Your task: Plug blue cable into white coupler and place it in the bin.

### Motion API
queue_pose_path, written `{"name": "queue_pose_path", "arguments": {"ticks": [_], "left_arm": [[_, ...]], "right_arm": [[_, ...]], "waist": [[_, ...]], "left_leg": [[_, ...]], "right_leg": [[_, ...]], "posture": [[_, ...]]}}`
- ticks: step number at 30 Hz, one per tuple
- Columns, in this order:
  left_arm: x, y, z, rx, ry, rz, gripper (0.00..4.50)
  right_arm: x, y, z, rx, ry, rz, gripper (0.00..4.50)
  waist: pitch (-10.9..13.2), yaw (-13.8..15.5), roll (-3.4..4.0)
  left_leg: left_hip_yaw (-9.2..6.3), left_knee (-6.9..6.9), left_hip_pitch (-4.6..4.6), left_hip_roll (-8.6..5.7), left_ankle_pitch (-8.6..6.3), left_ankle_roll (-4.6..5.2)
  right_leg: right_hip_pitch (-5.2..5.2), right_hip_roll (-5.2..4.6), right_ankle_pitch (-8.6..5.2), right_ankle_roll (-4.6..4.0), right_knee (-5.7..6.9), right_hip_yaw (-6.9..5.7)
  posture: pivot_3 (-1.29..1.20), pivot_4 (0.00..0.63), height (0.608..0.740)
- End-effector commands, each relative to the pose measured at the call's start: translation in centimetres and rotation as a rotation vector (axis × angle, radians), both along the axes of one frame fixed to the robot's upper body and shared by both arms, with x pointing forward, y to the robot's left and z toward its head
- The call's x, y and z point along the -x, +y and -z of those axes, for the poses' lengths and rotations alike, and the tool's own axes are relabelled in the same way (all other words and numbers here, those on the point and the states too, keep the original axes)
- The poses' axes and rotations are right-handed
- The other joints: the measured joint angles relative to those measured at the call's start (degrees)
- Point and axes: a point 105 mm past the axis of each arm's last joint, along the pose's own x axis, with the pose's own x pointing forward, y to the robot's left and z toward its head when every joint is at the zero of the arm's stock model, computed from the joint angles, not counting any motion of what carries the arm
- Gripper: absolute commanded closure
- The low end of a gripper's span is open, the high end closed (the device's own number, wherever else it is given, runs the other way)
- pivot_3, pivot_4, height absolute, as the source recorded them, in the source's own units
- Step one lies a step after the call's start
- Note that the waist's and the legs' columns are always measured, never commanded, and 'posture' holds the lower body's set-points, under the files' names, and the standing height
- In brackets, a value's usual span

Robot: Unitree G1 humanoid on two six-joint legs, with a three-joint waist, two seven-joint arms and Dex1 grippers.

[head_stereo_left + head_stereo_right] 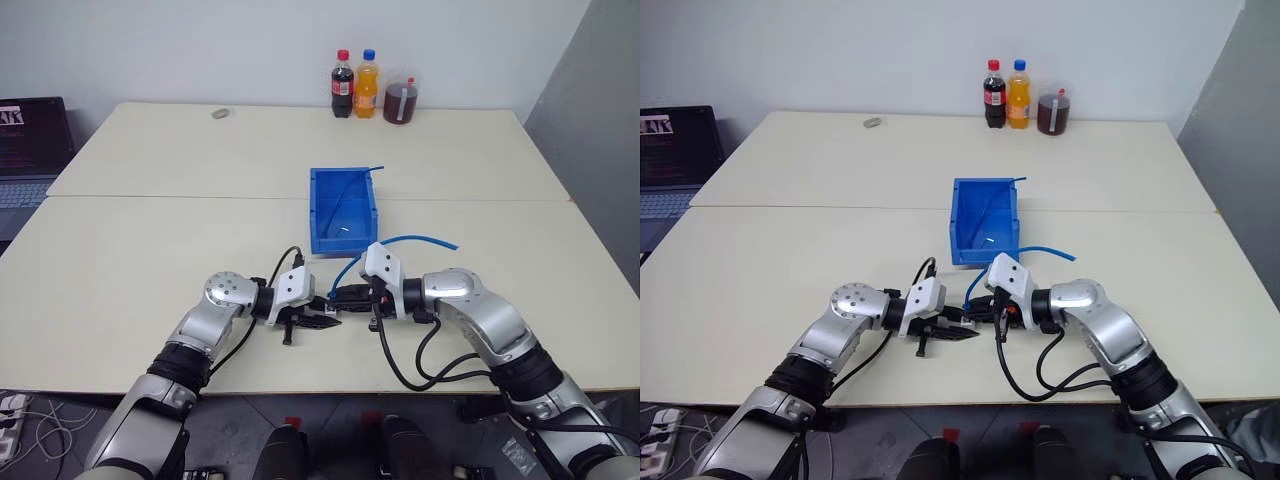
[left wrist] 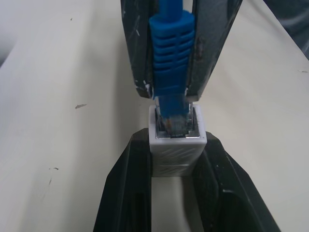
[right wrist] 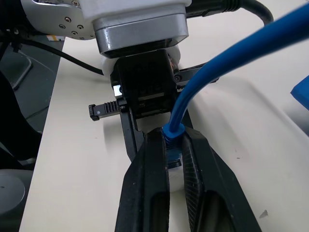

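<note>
cable end meets coupler in front of the bin

the bin holds another blue cord and a small piece. left jaws pinch the white coupler; right jaws pinch the blue cable, plug at its socket.

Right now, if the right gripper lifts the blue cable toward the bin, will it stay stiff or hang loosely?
Probably loose: the blue cable already curves in a free arc behind the right gripper, so its tail may drag or catch on the bin. It looks thin and light. The ribbed boot at the white coupler seems stiffer.
</note>
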Motion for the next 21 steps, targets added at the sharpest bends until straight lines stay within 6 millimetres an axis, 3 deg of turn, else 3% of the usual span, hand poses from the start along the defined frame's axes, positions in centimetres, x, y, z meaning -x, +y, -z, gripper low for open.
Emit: {"name": "queue_pose_path", "arguments": {"ticks": [1, 10, 15, 21], "left_arm": [[-0.1, 0.5, 0.6, -0.022, 0.012, -0.035, 3.71], [-0.2, 0.4, 0.3, -0.012, 0.004, -0.042, 3.71], [-0.2, 0.2, 0.2, -0.01, -0.004, -0.038, 3.71], [-0.2, 0.2, 0.2, -0.015, -0.017, -0.048, 3.71]], "right_arm": [[-0.3, 0.0, 0.1, 0.022, -0.025, 0.0, 4.37], [0.9, 0.4, 1.9, 0.148, -0.102, -0.094, 4.37], [0.8, -0.2, 4.8, 0.247, -0.027, -0.086, 4.37], [0.8, -0.2, 5.6, 0.218, 0.056, -0.061, 4.37]], "waist": [[-0.01, -0.01, 0.0], [-0.06, -0.02, 0.0], [-0.16, -0.02, 0.0], [-0.6, -0.09, 0.02]], "left_leg": [[0.0, 0.0, 0.02, 0.0, 0.0, 0.0], [0.03, 0.01, 0.13, 0.0, 0.0, 0.0], [0.05, 0.0, 0.27, 0.0, 0.0, 0.0], [0.03, -0.14, 0.95, 0.02, -0.01, 0.02]], "right_leg": [[0.0, 0.0, 0.0, 0.0, 0.02, 0.01], [0.04, 0.01, 0.0, -0.01, 0.11, 0.06], [0.14, 0.01, -0.01, -0.01, 0.13, 0.07], [0.8, 0.04, -0.2, 0.19, -0.05, 0.05]], "posture": [[0.0, 0.15, 0.74], [0.0, 0.15, 0.74], [0.0, 0.15, 0.74], [0.0, 0.15, 0.74]]}}
